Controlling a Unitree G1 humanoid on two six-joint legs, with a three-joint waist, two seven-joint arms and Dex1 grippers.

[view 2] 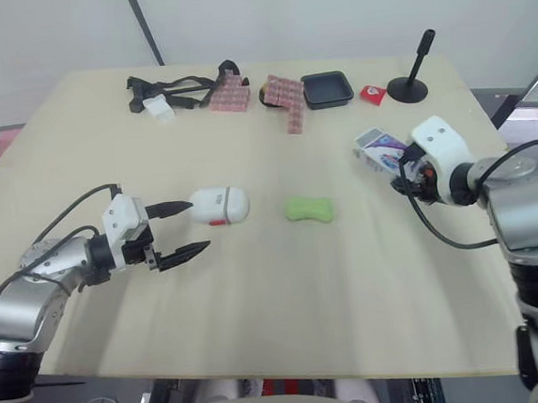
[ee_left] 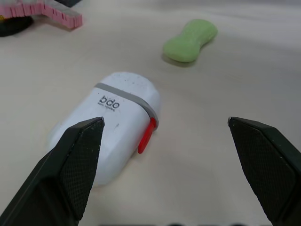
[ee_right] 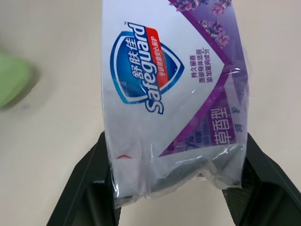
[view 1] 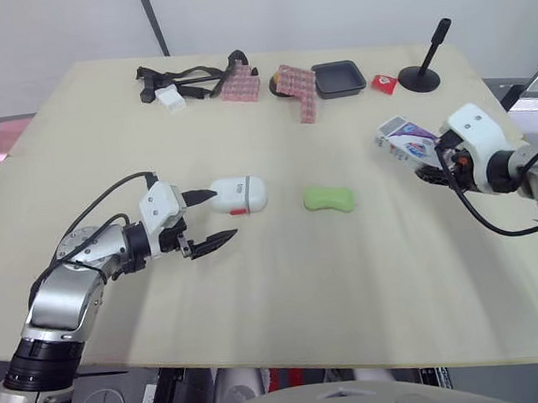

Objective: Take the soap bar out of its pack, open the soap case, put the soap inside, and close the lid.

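Near half of bench (view 1: 288, 313) is bare, so plenty of room to come in from the front. Mid-bench obstacles: soap case (view 1: 238, 196), w/ left jaws spread wide at its left end, and green soap (view 1: 329, 198) a bit to its right; bare strip btwn the two. Wider open gap btwn green soap and pack (view 1: 405, 140), which right jaws clamp nr the right edge. Far edge is crowded: black straps (view 1: 178, 80), pink blocks (view 1: 238, 84), black tray (view 1: 338, 77), small red thing (view 1: 384, 82), black stand (view 1: 424, 61). Clear band btwn that row and the mid-bench things.
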